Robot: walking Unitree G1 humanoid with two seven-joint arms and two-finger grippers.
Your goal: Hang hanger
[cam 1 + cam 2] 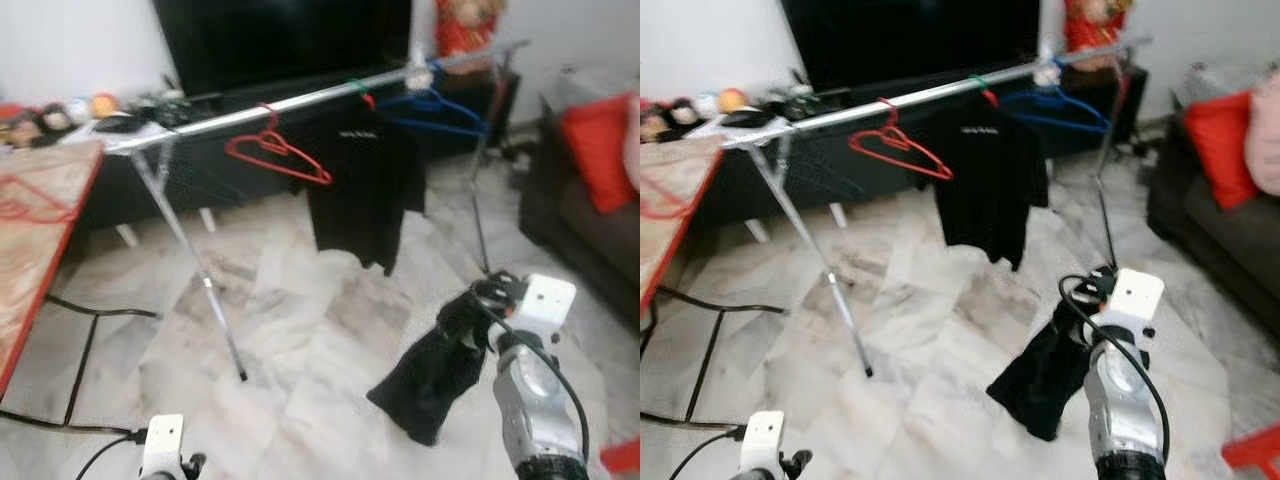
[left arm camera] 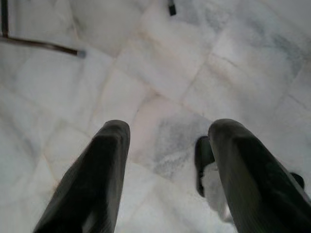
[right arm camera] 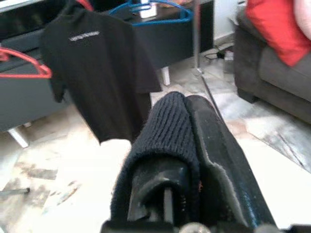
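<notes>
Pale marble tiles [image 1: 300,330] with grey veining cover the floor, and the table's dark metal legs stand on them at the lower left of the frame. A silver clothes rail [image 1: 300,100] runs across the upper middle, in front of a dark TV unit [image 1: 290,45]. On the rail hang an empty red hanger [image 1: 278,150], a black T-shirt [image 1: 365,190] at centre, and a blue hanger [image 1: 432,112] towards the upper right. A dark sofa with a red cushion [image 1: 598,150] sits at the right edge. At lower right, the right gripper [image 3: 187,126] is clamped tight on a dark knitted garment [image 1: 432,375] that droops towards the floor. At the bottom left, the left gripper [image 2: 167,160] hangs low over the tiles, its fingers spread apart and holding nothing.
</notes>
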